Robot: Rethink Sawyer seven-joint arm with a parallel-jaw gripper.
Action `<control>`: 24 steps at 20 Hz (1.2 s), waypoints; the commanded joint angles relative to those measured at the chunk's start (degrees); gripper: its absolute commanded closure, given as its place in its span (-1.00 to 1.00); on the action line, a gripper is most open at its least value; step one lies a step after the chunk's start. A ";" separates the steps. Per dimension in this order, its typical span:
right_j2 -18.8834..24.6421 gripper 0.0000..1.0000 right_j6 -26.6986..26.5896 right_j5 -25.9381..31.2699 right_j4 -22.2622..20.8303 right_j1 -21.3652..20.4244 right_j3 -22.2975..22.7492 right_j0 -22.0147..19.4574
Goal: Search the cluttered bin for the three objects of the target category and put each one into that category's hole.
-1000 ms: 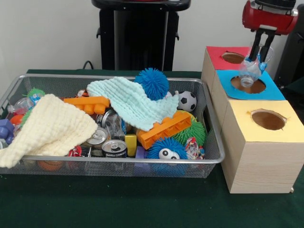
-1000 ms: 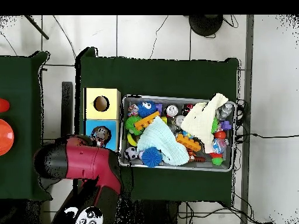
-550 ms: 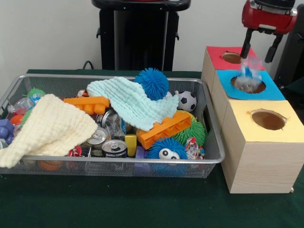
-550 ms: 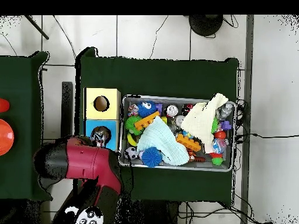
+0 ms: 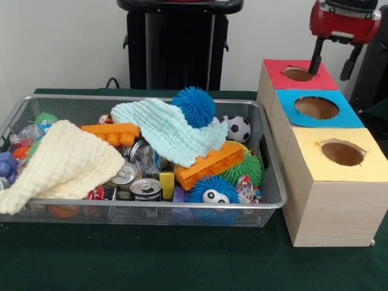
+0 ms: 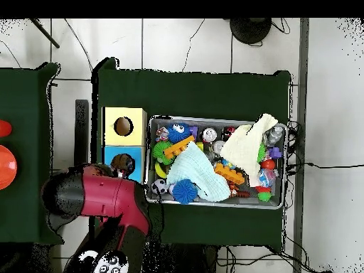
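Bin (image 5: pixel 139 203): silver wire mesh, long axis across table, heaped with clutter (cans, spiky balls, bricks). Cream cloth (image 5: pixel 63 163) drapes over near rim; orange brick (image 5: pixel 209 163) lies slantwise mid-heap; mint cloth (image 5: pixel 170 130) and blue spiky ball (image 5: pixel 193 106) toward far side. Beside bin, boxes run near to far: yellow hole (image 5: pixel 342 151), blue hole (image 5: pixel 316 107), red hole (image 5: pixel 298 73). Gripper (image 5: pixel 332 60) hangs above far boxes, fingers spread wide, empty; red arm descends from above.

The worktop (image 5: pixel 182 260) is dark green. Three box tops run red (image 5: pixel 297 73), blue (image 5: pixel 318 109), yellow (image 5: pixel 342 153) over pale wood. In the silver mesh bin (image 5: pixel 151 212): a cream cloth (image 5: pixel 66 163), mint cloth (image 5: pixel 167 130), orange blocks (image 5: pixel 209 163), a blue spiky ball (image 5: pixel 194 106), a black-and-white football (image 5: pixel 238 128).
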 commanded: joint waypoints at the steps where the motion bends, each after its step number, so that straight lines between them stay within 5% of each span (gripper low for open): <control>1: 5.24 -1.00 12.99 5.51 2.22 0.67 0.45 -2.33; 11: 3.48 -1.00 7.90 1.43 -1.20 0.71 -1.92 -5.77; 24: 9.58 -1.00 -1.16 -1.76 -3.93 -2.51 1.06 -16.39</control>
